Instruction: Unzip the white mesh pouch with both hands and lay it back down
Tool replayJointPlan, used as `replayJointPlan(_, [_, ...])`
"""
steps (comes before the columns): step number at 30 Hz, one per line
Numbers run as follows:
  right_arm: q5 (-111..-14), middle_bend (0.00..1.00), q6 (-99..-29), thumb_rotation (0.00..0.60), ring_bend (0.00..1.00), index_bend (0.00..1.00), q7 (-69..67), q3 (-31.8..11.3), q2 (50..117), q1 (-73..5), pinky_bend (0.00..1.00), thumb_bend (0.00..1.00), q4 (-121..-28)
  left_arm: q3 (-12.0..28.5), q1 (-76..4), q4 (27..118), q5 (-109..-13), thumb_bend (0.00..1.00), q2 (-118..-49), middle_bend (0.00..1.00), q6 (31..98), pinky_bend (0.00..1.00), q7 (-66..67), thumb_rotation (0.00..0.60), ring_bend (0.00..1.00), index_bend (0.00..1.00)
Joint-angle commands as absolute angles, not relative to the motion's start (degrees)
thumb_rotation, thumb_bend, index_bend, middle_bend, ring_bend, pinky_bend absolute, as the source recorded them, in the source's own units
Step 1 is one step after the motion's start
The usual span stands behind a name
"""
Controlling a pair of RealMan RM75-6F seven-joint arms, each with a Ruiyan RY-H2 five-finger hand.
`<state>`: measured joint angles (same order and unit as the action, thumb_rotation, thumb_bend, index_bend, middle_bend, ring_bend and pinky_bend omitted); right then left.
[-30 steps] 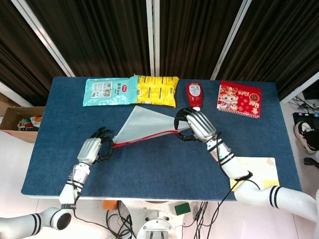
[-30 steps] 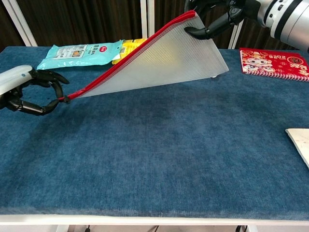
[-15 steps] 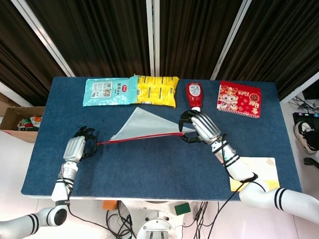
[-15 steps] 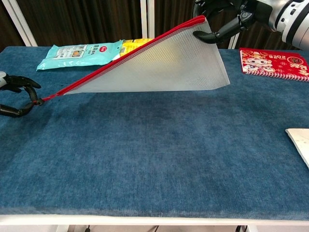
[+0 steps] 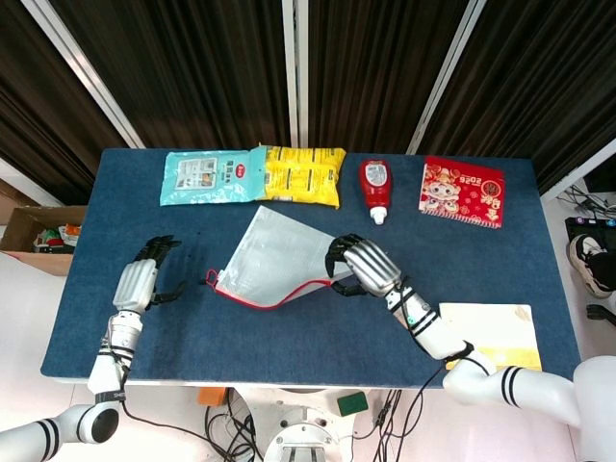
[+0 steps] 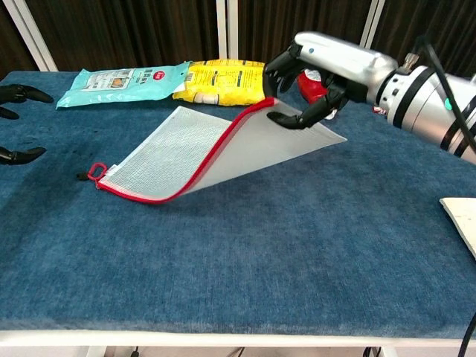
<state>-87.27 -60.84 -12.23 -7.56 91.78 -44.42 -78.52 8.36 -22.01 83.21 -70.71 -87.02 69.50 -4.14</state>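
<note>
The white mesh pouch [image 5: 274, 260] [image 6: 216, 145] with a red zipper edge lies mid-table, its left end resting on the blue cloth and its right corner lifted. My right hand [image 5: 361, 269] [image 6: 316, 74] pinches that raised corner at the red edge. The red zipper pull loop [image 5: 210, 280] [image 6: 95, 171] lies loose on the cloth at the pouch's left tip. My left hand [image 5: 144, 274] [image 6: 15, 123] hovers well left of the pull, fingers spread, holding nothing.
Along the far edge lie a teal wipes pack [image 5: 207, 178], a yellow snack bag [image 5: 303, 175], a red ketchup bottle [image 5: 375, 185] and a red booklet [image 5: 464, 191]. A pale yellow sheet [image 5: 491, 332] sits at the near right corner.
My left hand has let go of the zipper pull and spread open. The taut pouch has slackened and dropped onto the cloth, while my right hand lowered and shifted left with its corner.
</note>
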Motion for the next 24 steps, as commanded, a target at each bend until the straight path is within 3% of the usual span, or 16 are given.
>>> replayJointPlan(1, [-89.0, 0.5, -58.9, 0.6, 0.26, 0.68, -10.4, -5.0, 93.4, -45.2, 0.26, 0.34, -76.8, 8.5, -21.0, 85.6, -72.7, 0.27, -85.3, 0.08, 72.3, 0.13, -3.3, 0.6, 0.02, 0.15])
replayJointPlan(4, [-87.7, 0.4, -53.2, 0.6, 0.16, 0.43, -6.7, -3.1, 91.1, -46.2, 0.17, 0.15, -78.7, 8.7, -20.4, 86.9, -73.9, 0.25, -84.1, 0.08, 74.2, 0.14, -3.2, 0.6, 0.02, 0.15])
replayJointPlan(6, [-82.8, 0.2, -44.2, 0.6, 0.03, 0.12, -1.8, -2.0, 87.0, -48.1, 0.05, 0.02, -82.7, 8.9, -20.0, 87.7, -74.5, 0.24, -83.3, 0.08, 75.0, 0.14, -3.2, 0.6, 0.02, 0.15])
replayJointPlan(8, [-75.0, 0.05, -35.7, 0.6, 0.0, 0.0, 3.2, -1.7, 82.6, -50.2, 0.0, 0.0, -87.4, 9.0, -19.8, 88.2, -74.9, 0.24, -82.3, 0.08, 75.4, 0.13, -3.1, 0.6, 0.02, 0.15])
replayJointPlan(11, [-65.6, 0.0, -30.6, 0.6, 0.0, 0.0, 8.0, -0.5, 78.4, -52.1, 0.0, 0.0, -91.6, 8.9, -19.5, 88.8, -75.1, 0.23, -80.6, 0.08, 75.3, 0.13, -2.5, 0.6, 0.02, 0.15])
replayJointPlan(15, [-59.5, 0.0, -32.3, 0.6, 0.0, 0.0, 11.0, 1.7, 74.4, -51.8, 0.0, 0.0, -95.9, 8.8, -18.7, 89.5, -74.8, 0.22, -78.4, 0.08, 75.5, 0.13, -2.4, 0.6, 0.02, 0.15])
replayJointPlan(19, [-61.1, 0.0, -37.7, 0.6, 0.0, 0.0, 9.9, 2.4, 70.0, -48.4, 0.0, 0.0, -100.4, 8.6, -17.6, 90.2, -74.6, 0.21, -76.0, 0.08, 76.1, 0.13, -2.6, 0.6, 0.02, 0.15])
replayJointPlan(24, [-69.0, 0.0, -52.8, 0.6, 0.0, 0.0, 5.2, 1.3, 66.3, -40.0, 0.0, 0.0, -102.3, 8.1, -15.8, 90.9, -74.8, 0.21, -72.7, 0.08, 77.7, 0.14, -1.7, 0.6, 0.02, 0.15])
